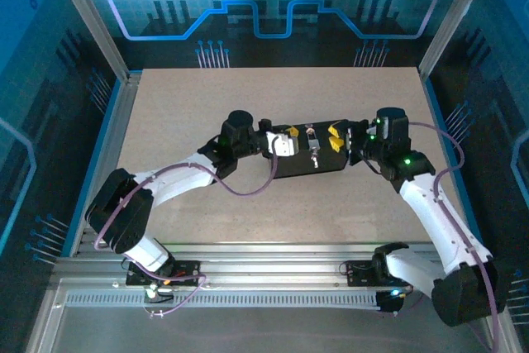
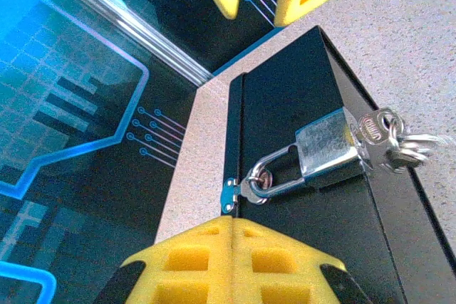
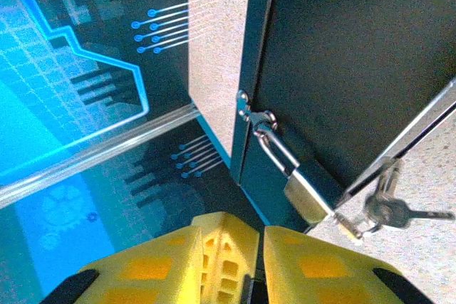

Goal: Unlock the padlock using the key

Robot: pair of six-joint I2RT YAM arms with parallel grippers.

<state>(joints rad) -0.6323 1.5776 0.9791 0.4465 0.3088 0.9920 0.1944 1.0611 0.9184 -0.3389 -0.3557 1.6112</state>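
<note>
One padlock (image 2: 331, 149) on black box (image 2: 285, 90) hasp (image 2: 246, 189), key (image 2: 374, 129) stamp illegible.

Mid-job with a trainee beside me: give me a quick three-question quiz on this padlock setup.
1. True or false: the padlock is hooked through the hasp on the box.
2. The keys are: A) on the table, apart from the lock; B) dangling from the padlock's base; C) lying inside the box.
3. In the top view, what flanks the padlock on either side?
Key: 1 true; 2 B; 3 the left gripper and right gripper.
</note>
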